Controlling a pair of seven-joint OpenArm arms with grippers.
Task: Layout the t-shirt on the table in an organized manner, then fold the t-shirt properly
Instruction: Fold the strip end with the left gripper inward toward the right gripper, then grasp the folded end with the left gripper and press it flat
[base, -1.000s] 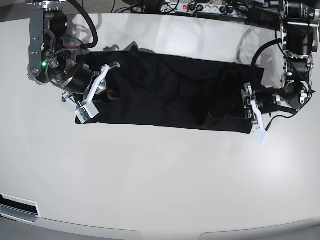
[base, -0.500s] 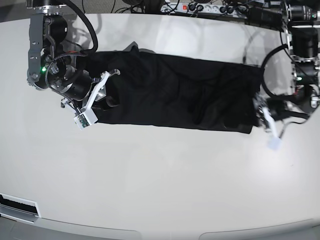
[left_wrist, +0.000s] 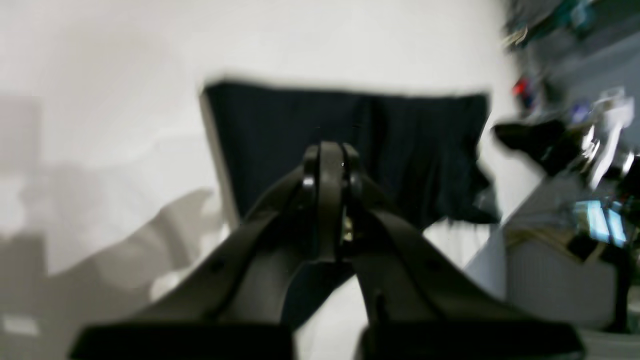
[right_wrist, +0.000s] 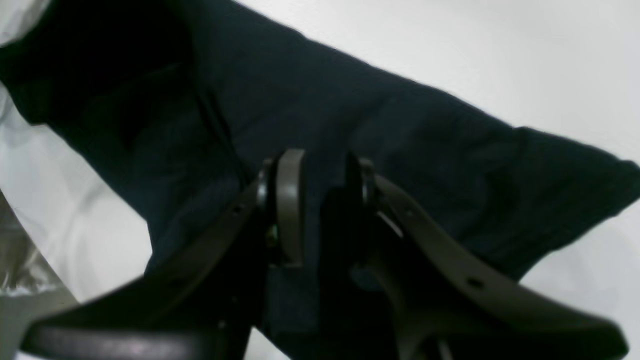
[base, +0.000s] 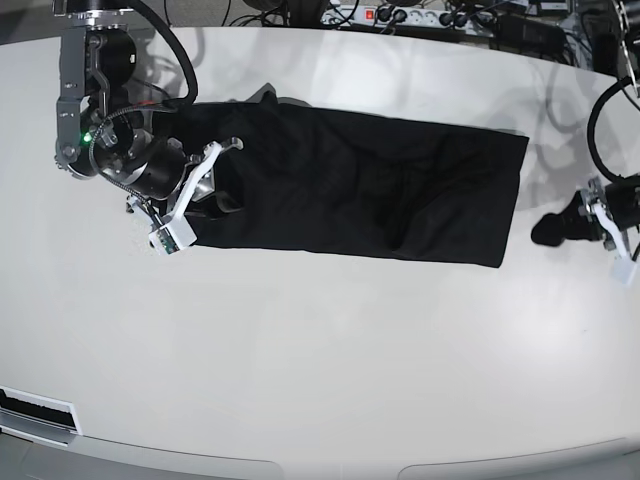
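Observation:
The black t-shirt (base: 360, 185) lies as a long flat strip across the far half of the white table (base: 320, 350). My right gripper (base: 222, 192) hovers above its left end. In the right wrist view, the right gripper (right_wrist: 322, 180) has its jaws partly apart with nothing between them, the t-shirt (right_wrist: 425, 140) lying below. My left gripper (base: 542, 231) hangs over bare table just right of the shirt's right edge. The left wrist view shows the left gripper (left_wrist: 327, 160) shut and holding nothing, the t-shirt (left_wrist: 400, 135) lying ahead of it.
A power strip (base: 400, 15) and cables lie along the table's back edge. A dark slot (base: 35, 410) sits at the front left corner. White tabletop stretches in front of the shirt.
My left gripper was above the shirt's right end, not holding it; it shut and pulled away to the right. The right gripper stayed above the left end, shifting only slightly.

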